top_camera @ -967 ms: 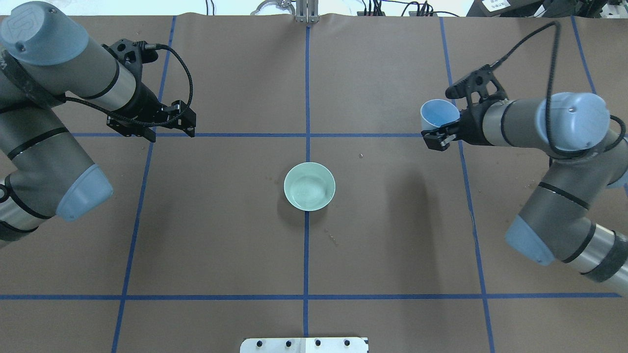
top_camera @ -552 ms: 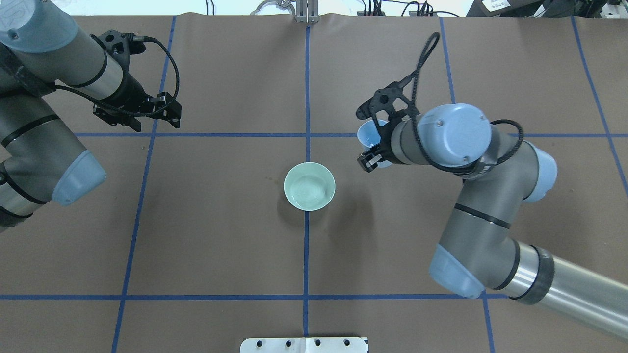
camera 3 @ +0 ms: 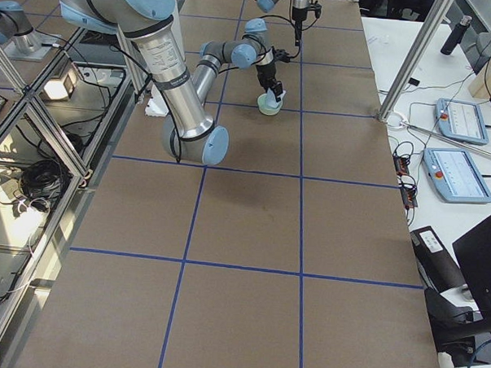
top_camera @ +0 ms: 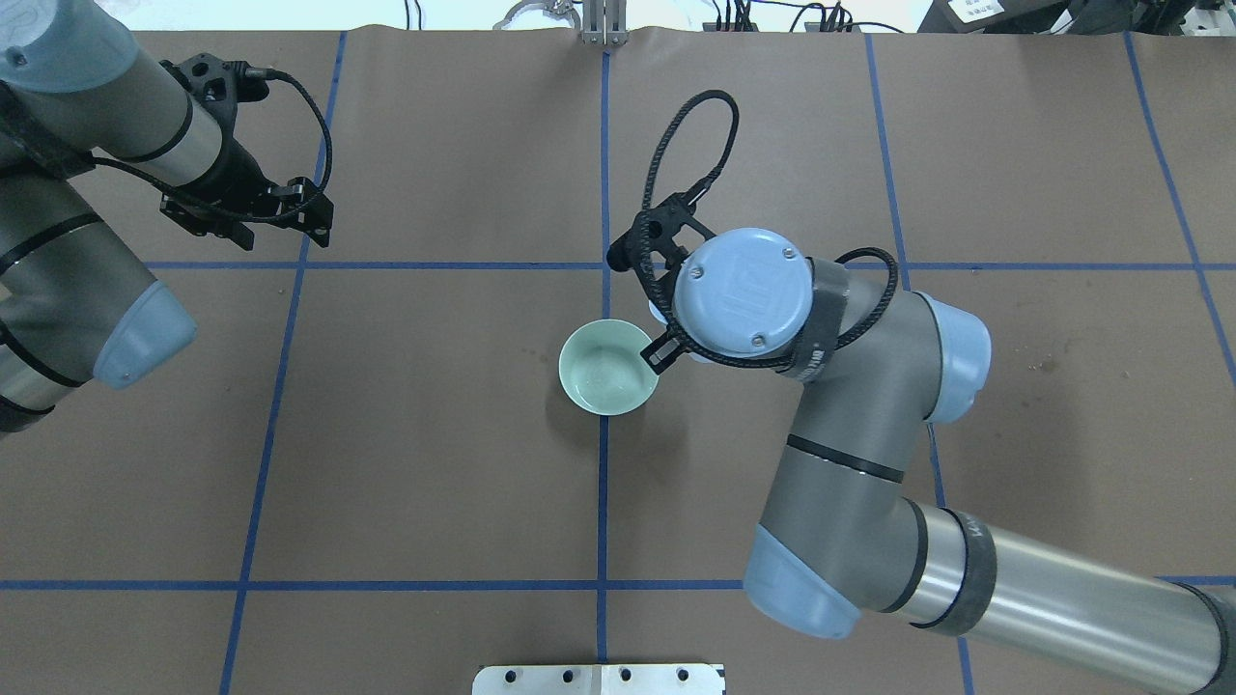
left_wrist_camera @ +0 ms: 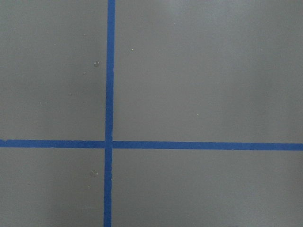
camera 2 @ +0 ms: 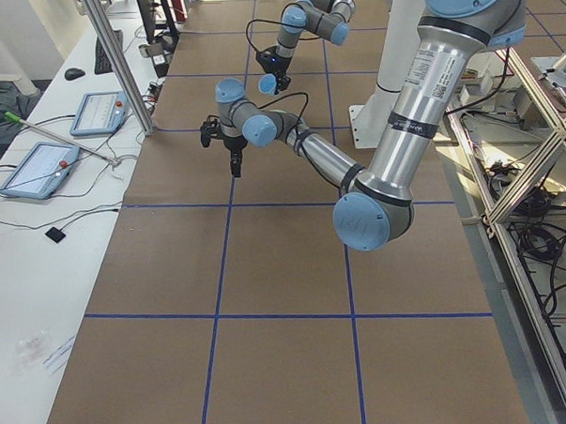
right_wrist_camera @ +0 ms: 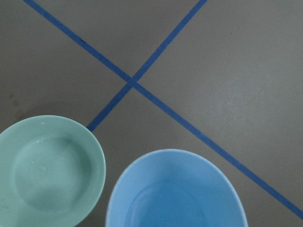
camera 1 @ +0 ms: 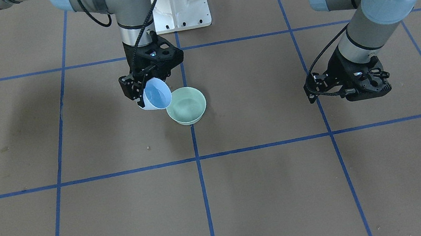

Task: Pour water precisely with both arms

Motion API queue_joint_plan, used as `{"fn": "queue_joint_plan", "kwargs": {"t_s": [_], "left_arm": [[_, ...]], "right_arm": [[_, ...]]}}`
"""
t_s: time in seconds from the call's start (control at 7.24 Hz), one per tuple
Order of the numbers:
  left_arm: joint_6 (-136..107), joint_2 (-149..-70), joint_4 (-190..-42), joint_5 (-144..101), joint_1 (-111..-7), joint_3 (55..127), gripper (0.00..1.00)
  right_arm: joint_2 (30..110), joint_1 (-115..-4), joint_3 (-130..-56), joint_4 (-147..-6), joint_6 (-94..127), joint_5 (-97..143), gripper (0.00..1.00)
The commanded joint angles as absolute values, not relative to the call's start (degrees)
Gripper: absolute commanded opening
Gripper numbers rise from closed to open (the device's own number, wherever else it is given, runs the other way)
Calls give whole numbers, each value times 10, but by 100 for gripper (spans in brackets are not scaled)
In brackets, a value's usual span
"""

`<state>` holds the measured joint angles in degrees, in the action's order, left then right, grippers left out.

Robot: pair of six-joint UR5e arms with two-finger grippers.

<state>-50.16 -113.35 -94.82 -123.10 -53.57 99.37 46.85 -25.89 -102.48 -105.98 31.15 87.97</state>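
My right gripper is shut on a light blue cup and holds it well above the table, beside the pale green bowl. The cup is tilted, its mouth toward the bowl's rim. No stream shows. In the right wrist view the cup sits next to the bowl, where faint glints of water show. In the overhead view my right wrist hides the cup next to the bowl. My left gripper hangs open and empty far left of the bowl, but right of it in the front view.
Blue tape lines divide the brown table into squares. The white pedestal stands at the robot's side of the table. A white bolted plate lies at the near edge. A desk with tablets runs along the far side.
My right arm has swung left with the blue cup, from the right side of the table to beside the bowl. My left arm has drawn back a little to the far left.
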Motion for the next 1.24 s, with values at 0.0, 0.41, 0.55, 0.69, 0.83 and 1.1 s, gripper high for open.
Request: {"fn": "queue_joint_plan", "kwargs": {"t_s": [0.0,0.41,0.55,0.69,0.83,1.1], "left_arm": [[-495,-1125,-949,-1231,-540,993,89],[-494,-1124,-949,-1231,-540,993,89],[-494,-1124,-949,-1231,-540,993,88],[-493,-1124,-949,-1231,-540,992,89],[-493,-1124,-949,-1231,-540,993,89],[-493,-1124,-949,-1231,-540,993,89]], "right_arm": [[419,-237,-951,-1092,309,866,0],[393,-220,-940,-1162,253,834,0],[395,-210,-936,-1171,237,818,0],[389,-208,-929,-1185,220,810,0],[387,-207,-928,-1199,206,798,0],[387,-202,-917,-1200,177,779,0]]}}
